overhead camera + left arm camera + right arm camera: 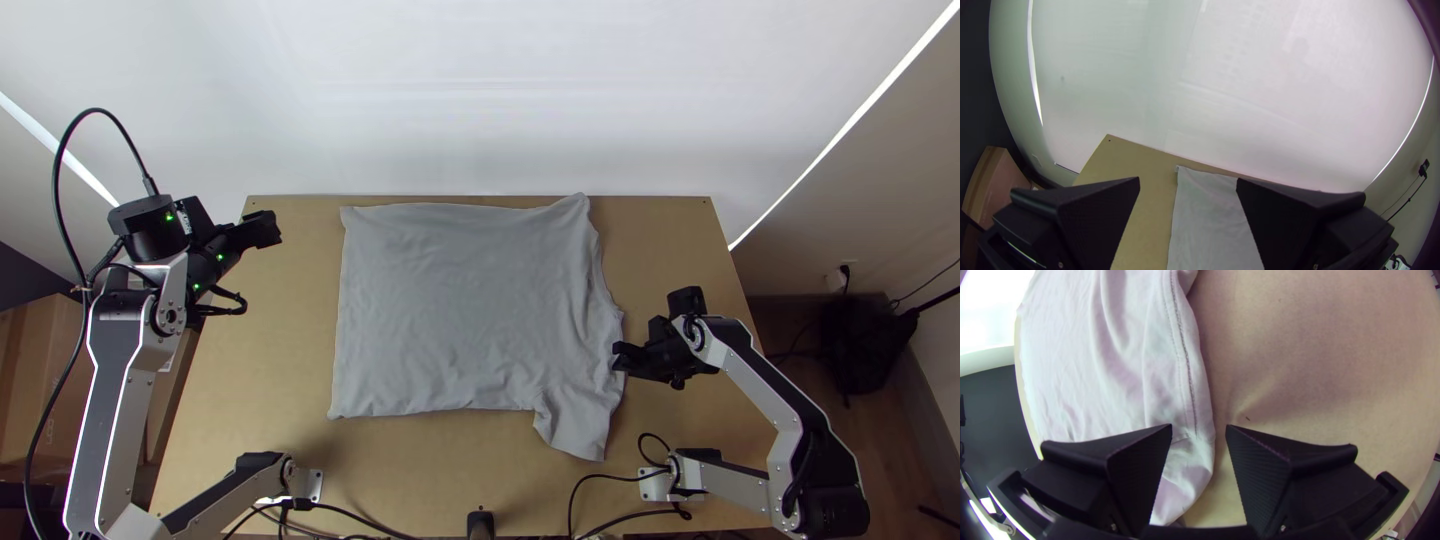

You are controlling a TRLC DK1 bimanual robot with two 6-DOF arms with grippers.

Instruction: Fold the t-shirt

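A light grey t-shirt [460, 310] lies spread on the table, mostly flat, with wrinkles toward its right side and a sleeve sticking out at the lower right. My left gripper [262, 230] is above the table's far left corner, away from the cloth. In the left wrist view, my left gripper [1188, 182] stands open, with part of the t-shirt [1205, 215] farther off. At the shirt's right edge is my right gripper [618, 358]. In the right wrist view, my right gripper [1199, 427] is open, and the t-shirt's seamed edge [1187, 380] runs between its fingers.
Bare tabletop [265, 350] lies left of the shirt, and more wood [670, 250] lies to its right. Black cables [600, 478] run along the table's near edge by the arm bases. A white wall [480, 100] rises behind the far edge.
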